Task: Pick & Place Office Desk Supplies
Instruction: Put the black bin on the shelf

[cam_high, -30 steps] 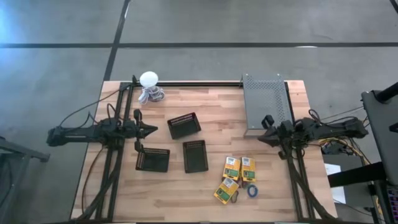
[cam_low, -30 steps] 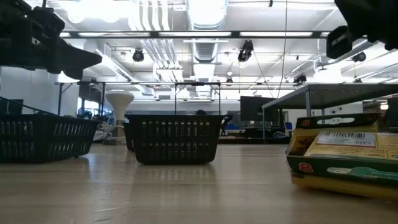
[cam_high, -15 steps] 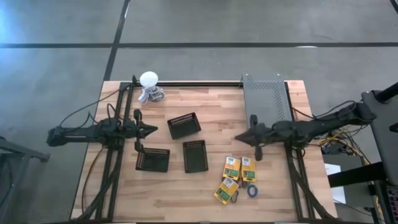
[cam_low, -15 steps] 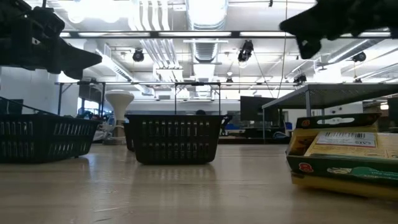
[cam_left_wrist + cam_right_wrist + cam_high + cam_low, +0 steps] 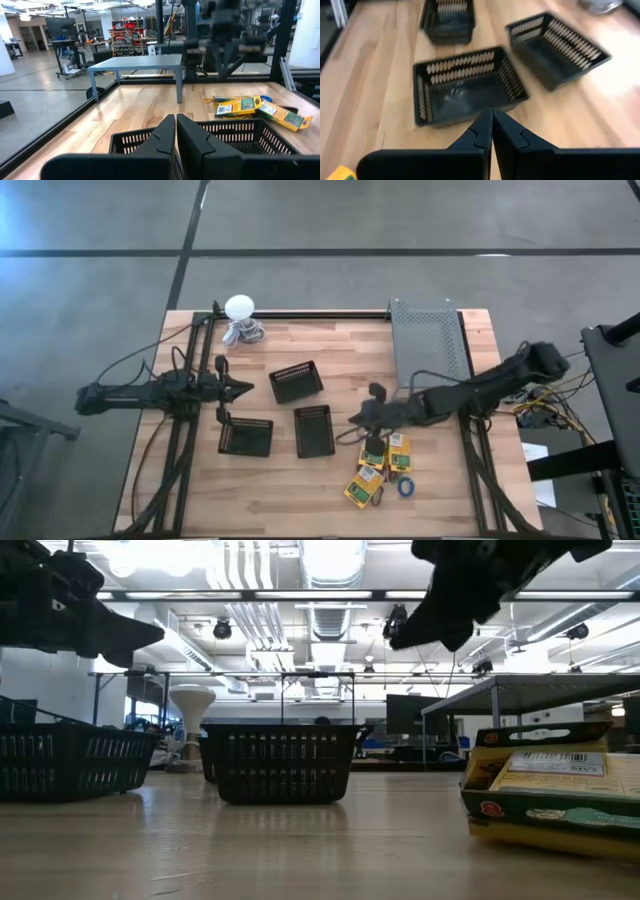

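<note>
The left gripper [image 5: 247, 388] waits beside the baskets [image 5: 312, 430], fingers closed and empty. The right gripper [image 5: 353, 419] has swung in from the tabletop edge, fingers closed, above the untouched boxes [image 5: 384, 450] right of the baskets, so picking is about to begin.

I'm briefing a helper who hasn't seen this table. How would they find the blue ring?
Start at the wooden table and go to the cluster of yellow-and-green boxes near its front right. The blue ring lies flat at that cluster's front right corner. It is the only small blue hoop among flat rectangular boxes.
</note>
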